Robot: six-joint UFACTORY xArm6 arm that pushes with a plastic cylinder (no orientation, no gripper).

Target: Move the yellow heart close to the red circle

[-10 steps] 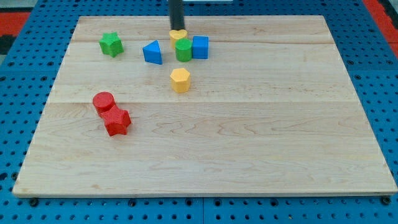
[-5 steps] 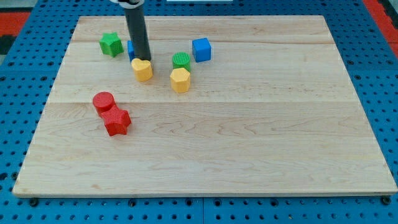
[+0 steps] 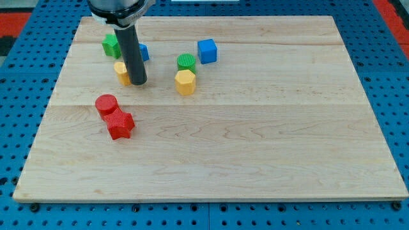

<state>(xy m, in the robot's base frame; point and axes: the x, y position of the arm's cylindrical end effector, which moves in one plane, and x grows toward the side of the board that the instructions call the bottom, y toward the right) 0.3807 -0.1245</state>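
The yellow heart lies on the wooden board, partly hidden behind my rod. My tip rests on the board against the heart's right side. The red circle sits below and a little left of the heart, with a gap between them. A red star touches the circle's lower right.
A green star and a blue block, half hidden by the rod, lie above the heart. A green cylinder, a yellow hexagon and a blue cube stand to the right.
My tip has swept from the view's top centre down and to the left, pushing the yellow heart out of the cluster towards the red circle. The green cylinder and blue triangle were shifted.
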